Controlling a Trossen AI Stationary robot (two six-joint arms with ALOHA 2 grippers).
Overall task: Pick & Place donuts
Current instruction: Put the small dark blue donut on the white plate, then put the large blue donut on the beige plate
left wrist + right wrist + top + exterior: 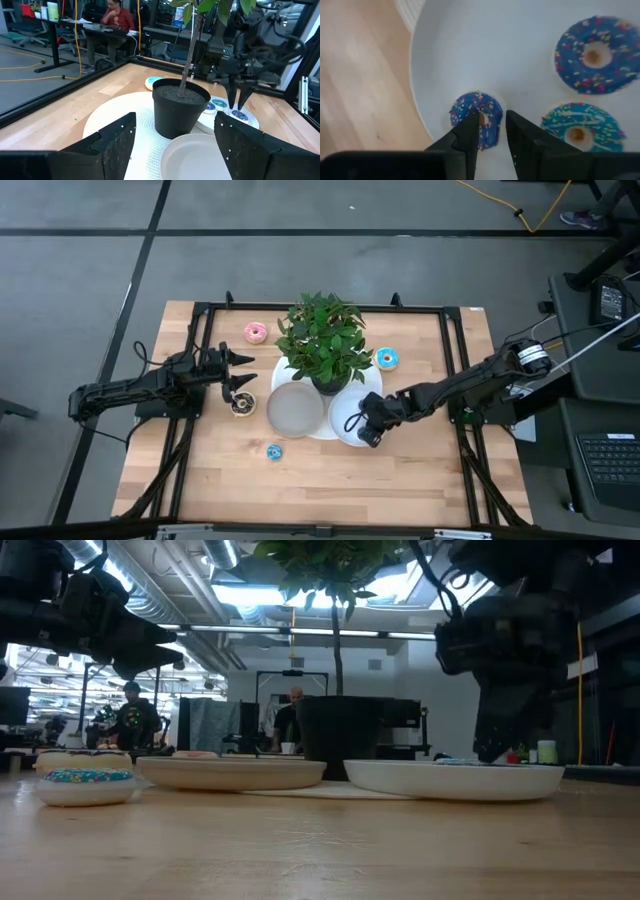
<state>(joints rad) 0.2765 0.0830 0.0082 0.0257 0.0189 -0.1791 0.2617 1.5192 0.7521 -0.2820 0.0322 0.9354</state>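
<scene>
Closest to the camera is a small blue donut with sprinkles, sitting right between the fingers of the right tool. The fingers are slightly apart and straddle it, one tip over its hole, so I'd say the tool has either just let go or is about to pinch; it isn't squeezing anything. The donut lies flat on the white plate, hole facing up, so being a ring it has no real long axis.

Two more share that plate: a bigger dark blue donut and a light blue donut, both flat with icing up. The plate sits near the tabletop's middle, a bit toward the right edge, just beside the potted plant, so it looks like the drop-off spot.

Still loose on the tabletop: a pink donut and another light blue donut toward the far edge, a mini light blue donut toward the near edge, and a brown donut just under the left tool.

The left tool hangs toward the left edge with its fingers spread wide, holding nothing. The grey plate next to it has nothing on it.
</scene>
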